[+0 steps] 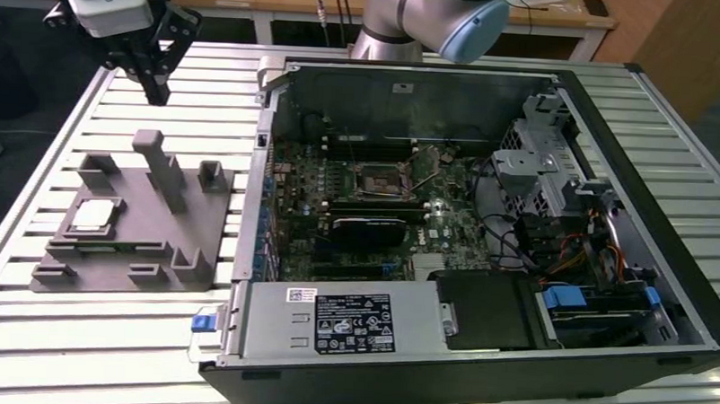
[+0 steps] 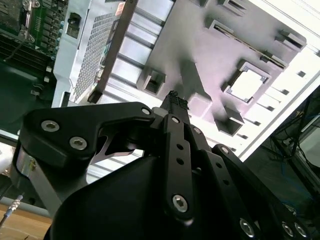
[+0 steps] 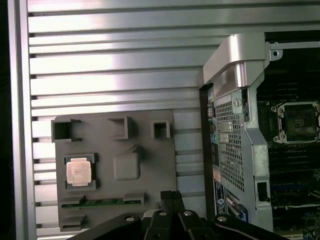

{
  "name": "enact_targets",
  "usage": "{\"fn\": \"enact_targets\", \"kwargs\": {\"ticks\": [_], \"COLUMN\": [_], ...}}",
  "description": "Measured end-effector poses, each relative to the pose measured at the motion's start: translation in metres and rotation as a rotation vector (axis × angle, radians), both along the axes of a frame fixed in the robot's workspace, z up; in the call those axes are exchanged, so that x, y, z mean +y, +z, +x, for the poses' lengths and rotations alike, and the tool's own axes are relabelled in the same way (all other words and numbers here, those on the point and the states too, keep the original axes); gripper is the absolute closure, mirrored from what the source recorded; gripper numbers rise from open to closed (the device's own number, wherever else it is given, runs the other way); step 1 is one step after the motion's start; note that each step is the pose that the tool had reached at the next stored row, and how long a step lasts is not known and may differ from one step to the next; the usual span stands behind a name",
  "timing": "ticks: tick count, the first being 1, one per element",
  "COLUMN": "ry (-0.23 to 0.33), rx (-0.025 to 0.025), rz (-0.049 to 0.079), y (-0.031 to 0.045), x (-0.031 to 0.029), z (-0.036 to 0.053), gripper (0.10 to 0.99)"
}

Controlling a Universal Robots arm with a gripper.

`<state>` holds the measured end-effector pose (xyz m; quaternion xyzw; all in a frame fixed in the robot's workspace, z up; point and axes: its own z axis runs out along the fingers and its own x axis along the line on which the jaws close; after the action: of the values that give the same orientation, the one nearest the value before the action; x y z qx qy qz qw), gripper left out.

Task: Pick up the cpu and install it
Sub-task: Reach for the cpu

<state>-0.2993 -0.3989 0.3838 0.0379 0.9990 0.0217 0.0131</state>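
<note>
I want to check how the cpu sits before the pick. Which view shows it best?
The first wrist view: the cpu is seen square-on in its fixture recess. The exterior view shows the cpu small and oblique; the second wrist view, a bright tilted square.

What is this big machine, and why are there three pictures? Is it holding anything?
It is a robot arm with a gripper at its end, a bit like a hand. One picture comes from a camera standing away from the arm. The other two come from cameras riding near the arm's wrist, looking past the gripper. On the metal table lie a grey fixture and an open computer case. The cpu, a small silvery square, rests in the fixture. The jaws look shut and hold nothing. The gripper hangs in the air near the fixture.
</note>
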Motion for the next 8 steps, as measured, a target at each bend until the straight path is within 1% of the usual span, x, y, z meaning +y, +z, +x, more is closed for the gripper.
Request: {"fn": "enact_targets", "kwargs": {"ticks": [8], "ry": [0.000], "rx": [-0.0001], "rz": [0.000], "y": [-0.0012], "x": [0.0000], "z": [-0.0132], "gripper": [0.980]}}
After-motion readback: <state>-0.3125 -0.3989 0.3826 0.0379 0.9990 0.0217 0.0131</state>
